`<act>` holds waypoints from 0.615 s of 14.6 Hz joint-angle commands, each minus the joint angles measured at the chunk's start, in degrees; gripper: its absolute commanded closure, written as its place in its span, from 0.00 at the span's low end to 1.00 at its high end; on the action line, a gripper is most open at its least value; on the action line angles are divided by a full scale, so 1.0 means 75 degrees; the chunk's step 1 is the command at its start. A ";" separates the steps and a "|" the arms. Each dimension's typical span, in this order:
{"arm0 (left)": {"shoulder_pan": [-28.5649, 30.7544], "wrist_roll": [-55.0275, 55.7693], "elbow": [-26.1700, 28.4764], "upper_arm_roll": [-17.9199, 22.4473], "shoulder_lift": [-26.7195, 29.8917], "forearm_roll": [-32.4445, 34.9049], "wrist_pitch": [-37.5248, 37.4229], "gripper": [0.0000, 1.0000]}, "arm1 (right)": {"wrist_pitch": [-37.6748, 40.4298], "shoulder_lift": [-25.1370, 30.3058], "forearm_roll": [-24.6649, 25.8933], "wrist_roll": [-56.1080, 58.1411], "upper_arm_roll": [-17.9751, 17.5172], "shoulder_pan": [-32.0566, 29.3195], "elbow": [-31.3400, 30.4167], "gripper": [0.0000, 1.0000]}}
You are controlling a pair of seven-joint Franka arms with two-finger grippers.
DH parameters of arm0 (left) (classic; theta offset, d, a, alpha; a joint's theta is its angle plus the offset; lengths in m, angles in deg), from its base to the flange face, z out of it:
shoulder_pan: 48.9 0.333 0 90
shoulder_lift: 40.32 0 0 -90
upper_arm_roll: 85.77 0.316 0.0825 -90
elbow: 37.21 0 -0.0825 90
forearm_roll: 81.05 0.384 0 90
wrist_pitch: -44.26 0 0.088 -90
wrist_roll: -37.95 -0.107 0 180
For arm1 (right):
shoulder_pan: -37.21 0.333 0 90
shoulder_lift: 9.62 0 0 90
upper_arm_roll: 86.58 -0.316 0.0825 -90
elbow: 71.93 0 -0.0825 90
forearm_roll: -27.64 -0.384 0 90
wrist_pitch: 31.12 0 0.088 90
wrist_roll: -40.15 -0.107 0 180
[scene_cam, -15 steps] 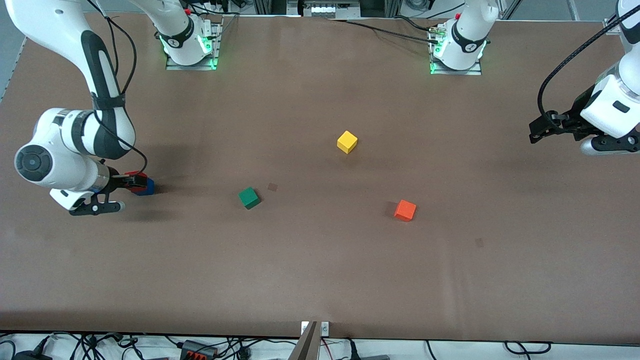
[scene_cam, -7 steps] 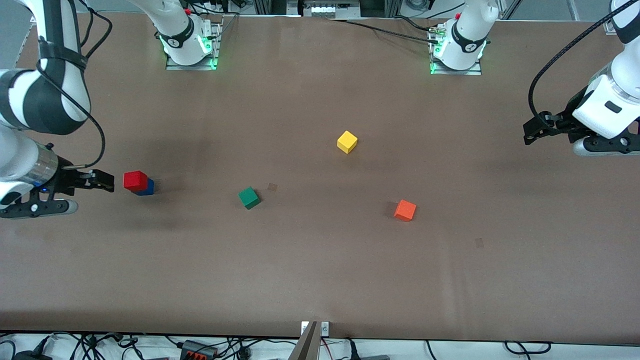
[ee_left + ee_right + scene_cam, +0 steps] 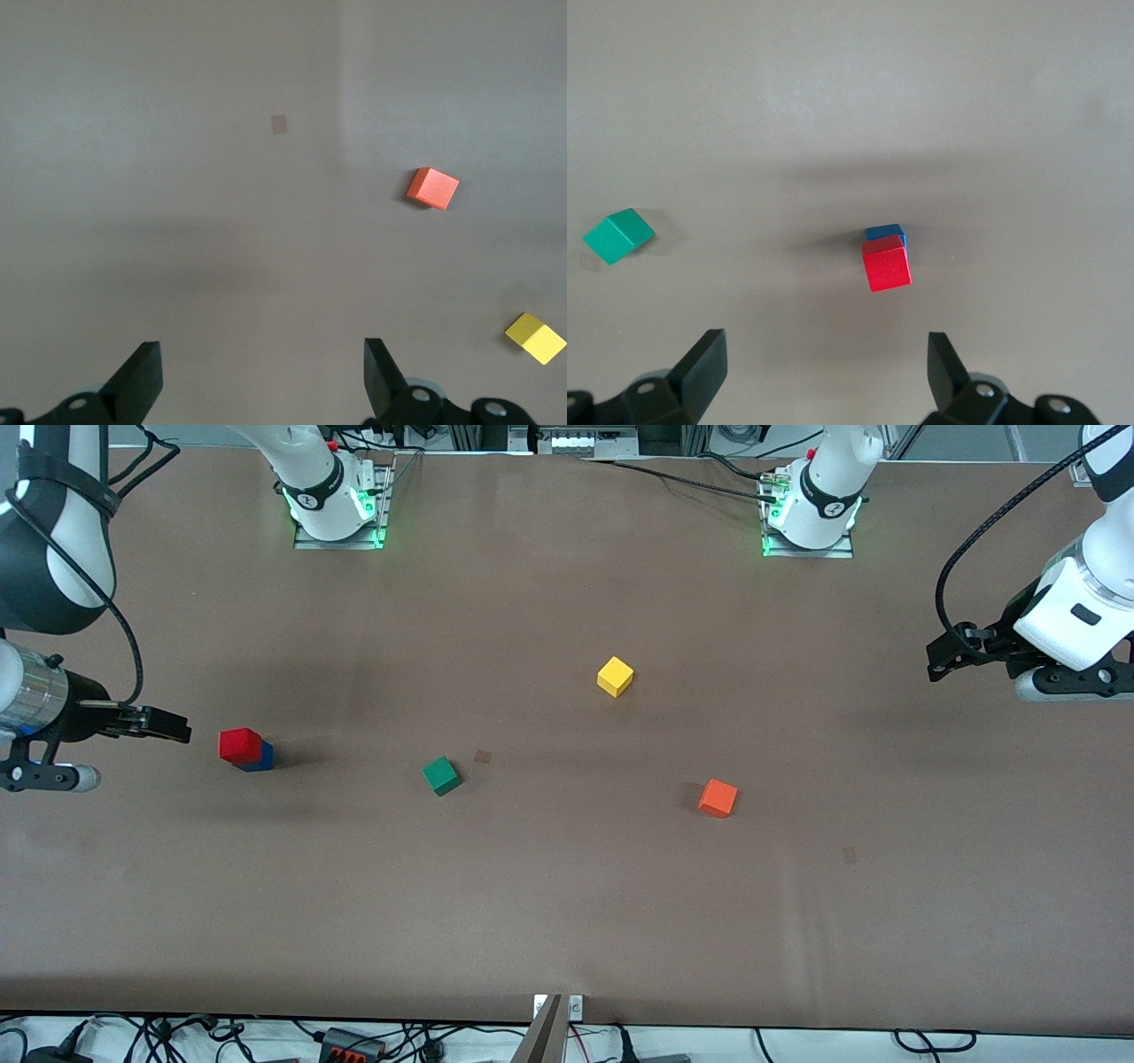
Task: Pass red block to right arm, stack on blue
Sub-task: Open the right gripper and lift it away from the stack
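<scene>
The red block (image 3: 239,744) sits on top of the blue block (image 3: 261,758) toward the right arm's end of the table. In the right wrist view the red block (image 3: 886,264) covers most of the blue block (image 3: 883,233). My right gripper (image 3: 168,728) is open and empty, up in the air beside the stack, apart from it; its jaws (image 3: 824,367) stand wide with bare table between them. My left gripper (image 3: 941,657) waits open and empty over the left arm's end of the table, its jaws (image 3: 262,376) wide apart.
A green cube (image 3: 440,775) lies near the table's middle and shows in the right wrist view (image 3: 618,235). A yellow cube (image 3: 615,676) and an orange cube (image 3: 718,797) lie toward the left arm's end; both show in the left wrist view (image 3: 535,337) (image 3: 433,188).
My right gripper has let go of the red block on the blue one and drawn up and away toward the table's end. The left gripper shifted slightly.
</scene>
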 commanded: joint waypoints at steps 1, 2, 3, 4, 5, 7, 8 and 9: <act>-0.0030 0.0129 -0.0277 -0.0003 -0.0135 0.0052 -0.0200 0.00 | 0.0204 0.0159 0.0019 -0.0036 -0.0004 -0.0034 0.0054 0.00; -0.0030 0.0129 -0.0277 -0.0003 -0.0135 0.0052 -0.0200 0.00 | 0.0227 0.0159 0.0008 0.0034 0.0008 -0.0034 0.0054 0.00; -0.0030 0.0129 -0.0277 -0.0003 -0.0135 0.0052 -0.0200 0.00 | 0.0239 0.0159 -0.0039 0.0092 0.0020 -0.0034 0.0054 0.00; -0.0030 0.0129 -0.0277 -0.0003 -0.0135 0.0052 -0.0200 0.00 | 0.0250 0.0159 -0.0039 0.0116 0.0020 -0.0034 0.0054 0.00; -0.0030 0.0129 -0.0277 -0.0003 -0.0135 0.0052 -0.0200 0.00 | 0.0251 0.0159 -0.0039 0.0128 0.0008 -0.0034 0.0066 0.00; -0.0030 0.0129 -0.0277 -0.0003 -0.0135 0.0052 -0.0200 0.00 | 0.0181 0.0368 -0.0039 0.0140 -0.0050 -0.0046 0.0055 0.00; -0.0030 0.0129 -0.0277 -0.0003 -0.0135 0.0052 -0.0200 0.00 | 0.0180 0.0486 -0.0028 0.0163 -0.0108 -0.0104 0.0043 0.00; -0.0030 0.0129 -0.0277 -0.0003 -0.0135 0.0052 -0.0200 0.00 | 0.0227 0.0522 -0.0039 0.0152 -0.0271 -0.0302 0.0054 0.00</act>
